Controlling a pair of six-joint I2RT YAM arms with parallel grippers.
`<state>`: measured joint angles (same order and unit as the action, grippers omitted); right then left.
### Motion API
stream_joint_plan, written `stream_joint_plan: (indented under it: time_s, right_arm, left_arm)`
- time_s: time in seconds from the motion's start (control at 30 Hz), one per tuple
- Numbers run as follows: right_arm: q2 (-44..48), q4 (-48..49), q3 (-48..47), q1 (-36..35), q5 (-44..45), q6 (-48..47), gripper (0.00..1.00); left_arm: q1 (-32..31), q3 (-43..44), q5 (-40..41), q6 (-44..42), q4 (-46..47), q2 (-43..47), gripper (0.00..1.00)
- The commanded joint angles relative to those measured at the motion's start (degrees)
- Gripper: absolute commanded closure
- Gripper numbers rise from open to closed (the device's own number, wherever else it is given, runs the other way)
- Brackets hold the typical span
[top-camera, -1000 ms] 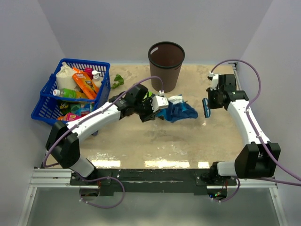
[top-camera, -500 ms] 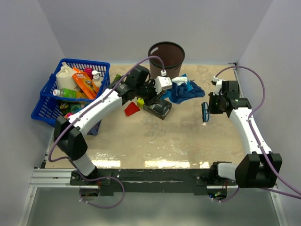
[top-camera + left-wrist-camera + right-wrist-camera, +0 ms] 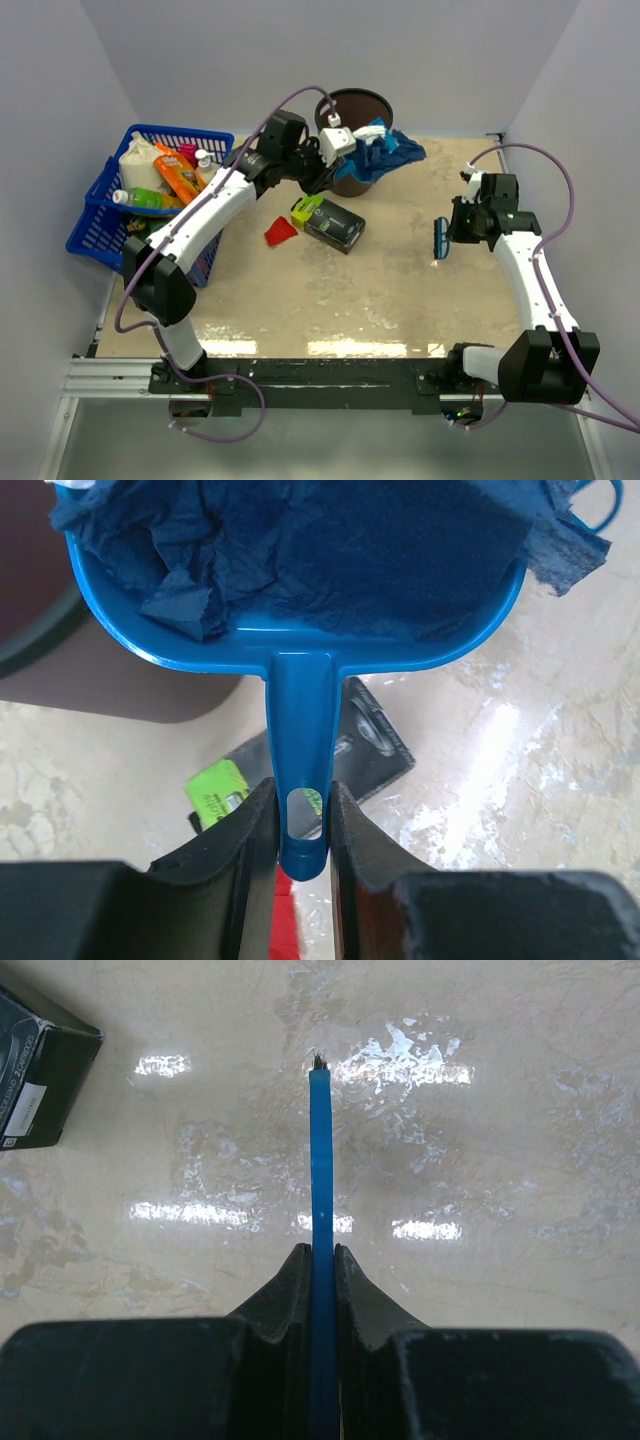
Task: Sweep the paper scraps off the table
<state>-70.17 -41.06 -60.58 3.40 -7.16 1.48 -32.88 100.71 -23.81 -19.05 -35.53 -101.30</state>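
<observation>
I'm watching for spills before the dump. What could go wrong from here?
The blue paper hangs over the dustpan edge, seemingly past the bin rim, so some may drop onto the table when it tips. The left hand pinches only the handle's end; the loaded pan might swivel. A red scrap beside the box lies unswept and could be missed.

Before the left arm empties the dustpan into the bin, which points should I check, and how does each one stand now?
1. Dustpan handle clamped in left jaws: ok.
2. Blue paper all inside the pan: not ok, some overhangs the rim.
3. Pan fully above the bin opening: cannot tell.
4. Brush held in right jaws: ok.
5. Table free of scraps: not ok, red scrap lies beside the black-and-lime box.
</observation>
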Motion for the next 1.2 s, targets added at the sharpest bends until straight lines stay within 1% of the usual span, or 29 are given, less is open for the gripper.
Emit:
stream_joint_plan:
  time_s: [0.0,0.17,0.3,0.43,0.77,0.9,0.93,0.97,1.0,1.17]
  right_arm:
    - [0.8,1.9,0.0,0.5,-1.6,1.1,1.00]
    - [0.5,1.9,0.0,0.6,-2.0,1.3,1.00]
    - [0.5,1.9,0.0,0.8,-2.2,1.6,1.00]
    - [0.5,1.9,0.1,1.1,-2.3,1.7,1.00]
    - [0.7,2.1,0.1,1.7,-2.5,1.7,1.00]
    - [0.9,2.0,0.1,2.0,-2.9,1.8,1.00]
    - [1.0,2.0,0.1,2.0,-2.9,1.8,1.00]
    - [1.1,2.0,0.1,2.0,-2.9,1.9,1.00]
    - [1.1,2.1,0.1,2.1,-2.9,1.9,1.00]
    - [1.2,2.2,0.1,2.4,-2.9,1.9,1.00]
  left_arm:
    - [2.1,5.4,1.0,0.6,1.2,-1.1,1.00]
    - [5.0,8.7,3.0,0.5,1.6,-2.8,1.00]
    - [6.2,11.3,7.6,-1.6,1.3,-4.5,1.00]
    - [7.7,14.3,10.2,-3.1,2.2,-6.1,1.00]
    - [9.2,25.1,18.3,-8.3,4.0,-14.6,1.00]
    - [9.2,27.9,22.7,-13.3,6.3,-17.7,1.00]
    - [9.2,28.8,23.5,-15.7,7.4,-18.7,1.00]
    - [9.2,29.1,23.6,-17.1,8.2,-19.0,1.00]
    - [9.2,29.1,26.0,-18.6,9.0,-19.3,1.00]
    - [9.2,28.5,29.9,-28.8,14.7,-20.1,1.00]
